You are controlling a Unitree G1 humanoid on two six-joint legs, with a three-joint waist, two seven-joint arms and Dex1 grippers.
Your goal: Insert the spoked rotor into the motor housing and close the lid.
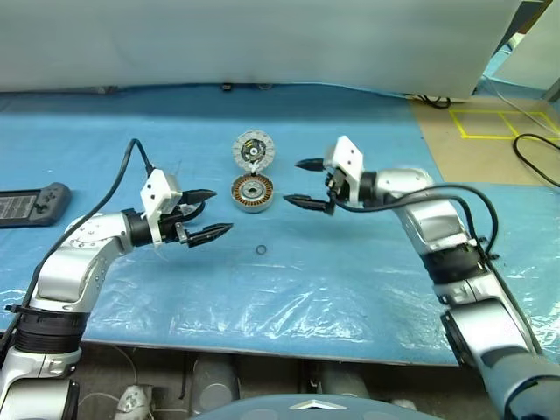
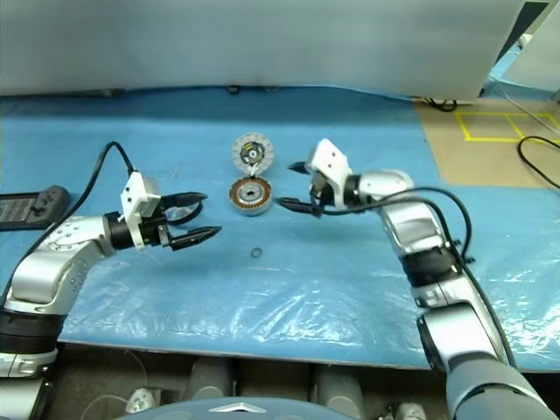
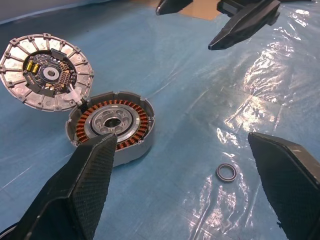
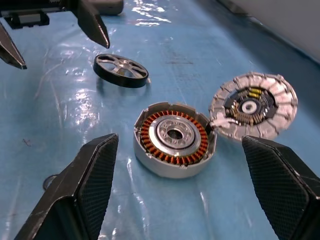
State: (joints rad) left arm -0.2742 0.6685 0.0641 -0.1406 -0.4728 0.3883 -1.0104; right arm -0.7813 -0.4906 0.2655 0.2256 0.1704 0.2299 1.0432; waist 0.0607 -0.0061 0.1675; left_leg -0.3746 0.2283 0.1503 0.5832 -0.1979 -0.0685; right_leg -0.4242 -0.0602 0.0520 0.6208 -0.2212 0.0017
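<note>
Right wrist view: we see the motor housing (image 4: 174, 139) uncovered, the lid (image 4: 253, 106) just beside it.
Both grippers, left gripper (image 1: 207, 215) and right gripper (image 1: 308, 183), hover spread and empty; the spoked rotor (image 4: 121, 70) lies apart.

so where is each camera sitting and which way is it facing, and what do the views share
Left and right eye views: on the head, looking forward and down at the blue table; both arms show, left gripper and right gripper open.
Left wrist view: along its own fingers at the motor housing, lid and small ring.
Right wrist view: at housing, lid and spoked rotor.
Both wrist views share housing and lid.
</note>
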